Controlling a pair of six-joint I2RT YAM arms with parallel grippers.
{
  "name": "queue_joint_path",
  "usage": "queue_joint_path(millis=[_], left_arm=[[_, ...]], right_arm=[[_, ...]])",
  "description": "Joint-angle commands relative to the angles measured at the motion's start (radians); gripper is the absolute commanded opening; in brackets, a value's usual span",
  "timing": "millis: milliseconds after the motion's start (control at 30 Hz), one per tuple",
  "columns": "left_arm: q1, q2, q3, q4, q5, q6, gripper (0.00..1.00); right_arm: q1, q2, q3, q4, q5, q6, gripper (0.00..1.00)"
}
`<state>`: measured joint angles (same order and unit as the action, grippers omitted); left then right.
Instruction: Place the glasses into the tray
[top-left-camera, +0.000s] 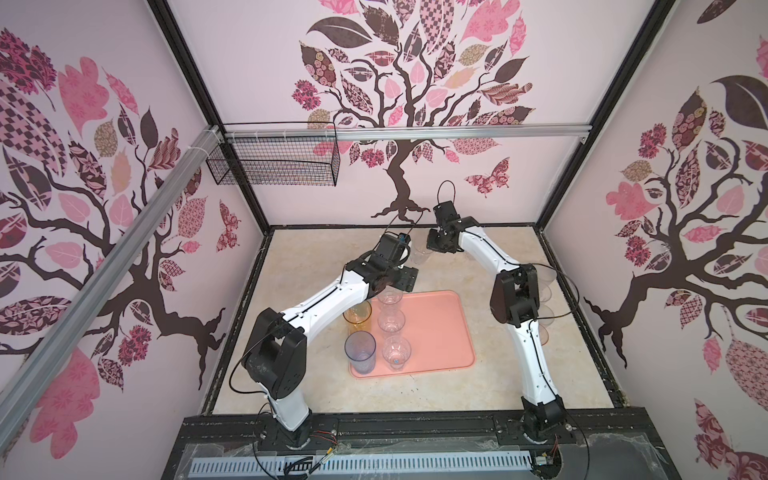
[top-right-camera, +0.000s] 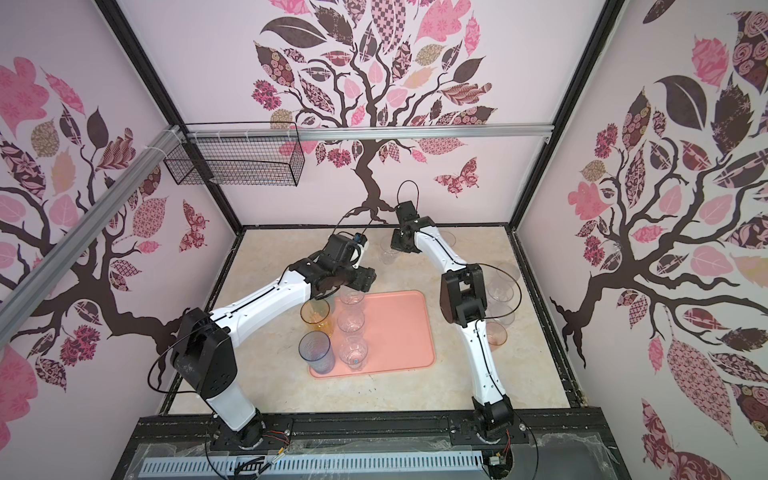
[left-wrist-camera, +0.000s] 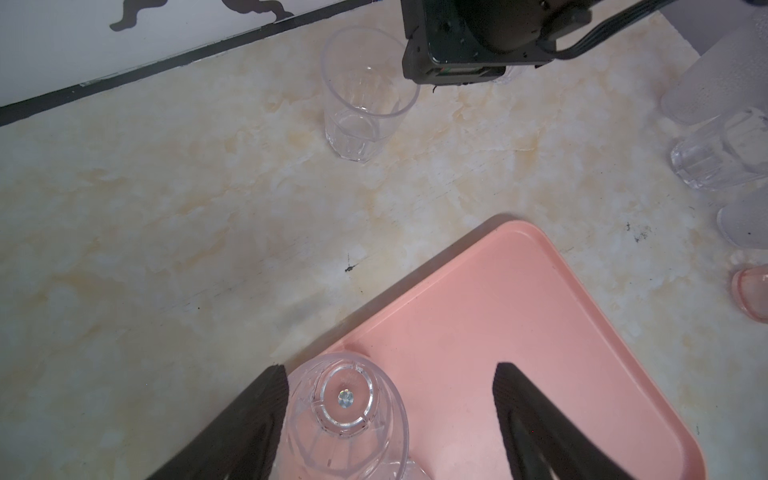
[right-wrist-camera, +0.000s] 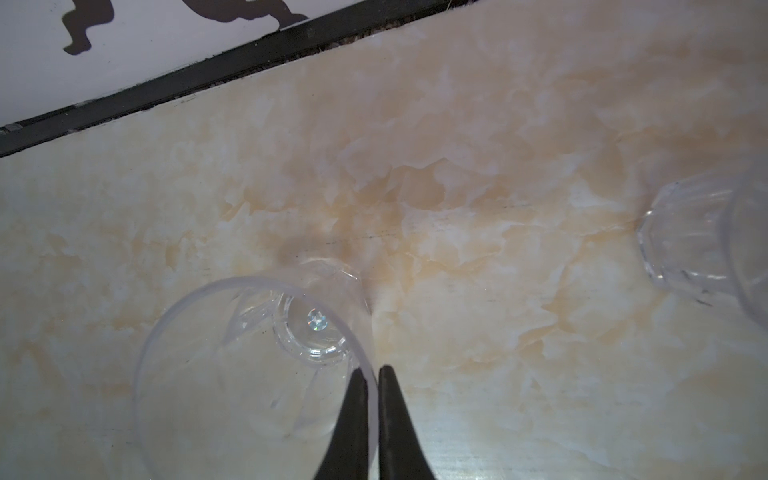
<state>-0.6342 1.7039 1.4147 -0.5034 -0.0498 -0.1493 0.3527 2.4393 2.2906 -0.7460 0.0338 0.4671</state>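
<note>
Salmon-pink tray (top-left-camera: 436, 332) is carrying five glasses (top-left-camera: 390, 320) along its left side. Your right gripper (right-wrist-camera: 372, 374) is pinching the rim of a clear tumbler (right-wrist-camera: 232, 374) off the tray, near the back wall. Your left gripper (left-wrist-camera: 390, 372) is hanging spread wide over the tray. Several other tumblers (top-right-camera: 500, 291) are standing beside the right arm (top-right-camera: 461, 299), yet to be moved.

No legible text or labels anywhere.
</note>
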Motion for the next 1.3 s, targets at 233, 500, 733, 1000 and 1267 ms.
queue_joint_path(millis=[233, 500, 733, 1000, 1267], left_arm=[[0.004, -0.132, -0.075, 0.028, -0.044, -0.016, 0.82], [0.005, -0.218, -0.13, 0.033, -0.044, -0.028, 0.82], [0.004, -0.282, -0.201, 0.054, -0.031, -0.046, 0.82], [-0.011, -0.309, -0.259, 0.09, -0.005, -0.092, 0.81], [-0.034, -0.313, -0.28, 0.101, -0.004, -0.108, 0.81]], right_arm=[[0.057, -0.266, -0.101, -0.093, 0.061, -0.029, 0.0], [0.092, -0.44, -0.328, -0.096, 0.102, -0.055, 0.0], [0.133, -0.604, -0.584, -0.083, 0.141, -0.074, 0.0], [0.202, -0.652, -0.736, -0.032, 0.155, -0.062, 0.0], [0.216, -0.595, -0.748, -0.004, 0.125, -0.062, 0.0]])
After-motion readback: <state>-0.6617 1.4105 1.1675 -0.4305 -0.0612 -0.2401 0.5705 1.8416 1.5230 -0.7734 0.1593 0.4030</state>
